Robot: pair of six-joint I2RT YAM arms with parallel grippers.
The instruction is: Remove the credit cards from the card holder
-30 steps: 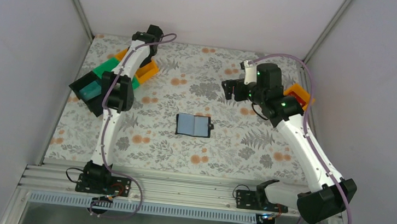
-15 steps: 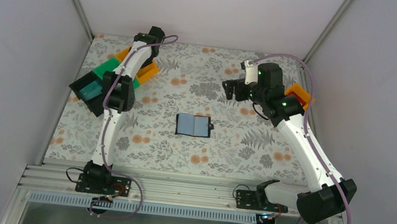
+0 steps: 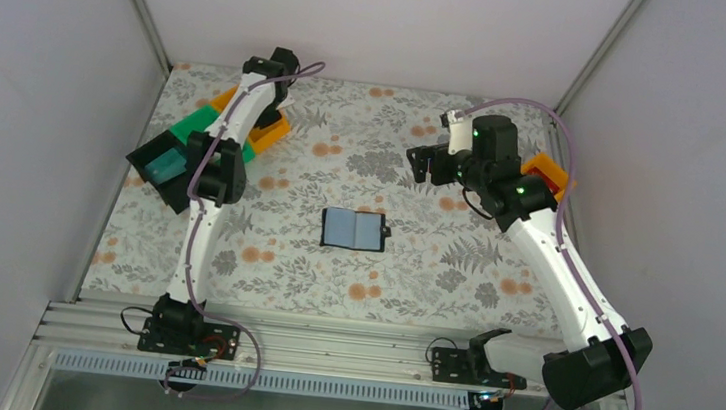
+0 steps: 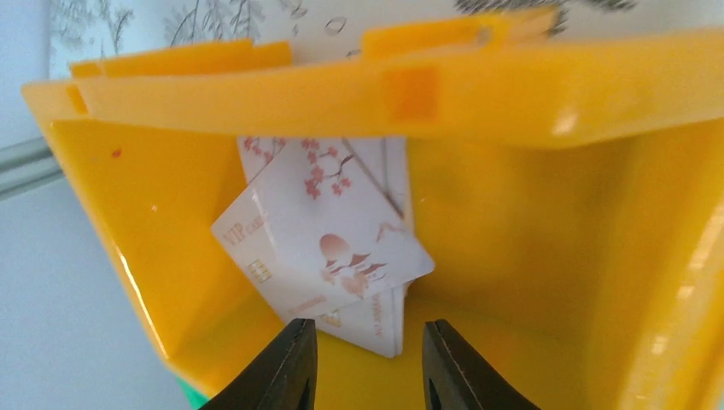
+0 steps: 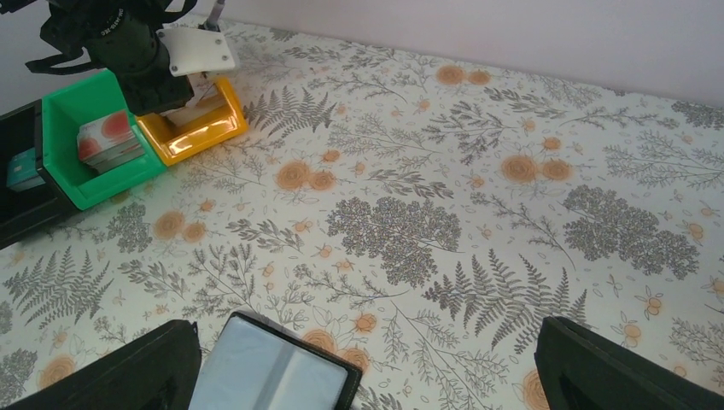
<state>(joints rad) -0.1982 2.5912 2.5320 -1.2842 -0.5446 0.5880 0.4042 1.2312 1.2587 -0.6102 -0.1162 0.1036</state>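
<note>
1. Floral-print table top [image 3: 413,270]: fills the middle of the overhead view.
2. Right white-and-black robot arm [image 3: 554,269]: rises from the lower right to the upper right of centre. The right gripper [image 5: 365,337] is released, its black fingers [image 5: 128,376] wide apart at the lower corners of the wrist view, holding nothing.
3. Left white-and-black robot arm [image 3: 203,210]: runs from the lower left to the upper left, its wrist over the row of bins. The left gripper [image 4: 367,329] is parted, nothing between its fingers, at the mouth of the orange bin.
4. Black open-topped plastic bin [image 3: 146,176]: upper left, touching the green bin. A flat teal card [image 3: 170,161] lies inside.
5. Green plastic bin [image 5: 64,184]: between the black and orange bins. It holds a stack of white-and-red cards [image 5: 109,141].
6. Orange plastic bin [image 4: 546,256]: fills the left wrist view.
7. Black bifold card holder [image 3: 354,229]: lies open and flat at the table's centre, grey-blue inside upward, closing tab on its right edge, well apart from both grippers.
8. White blossom-printed plastic cards [image 4: 329,256]: overlapped at an angle on the orange bin's floor, just beyond the left fingertips.
</note>
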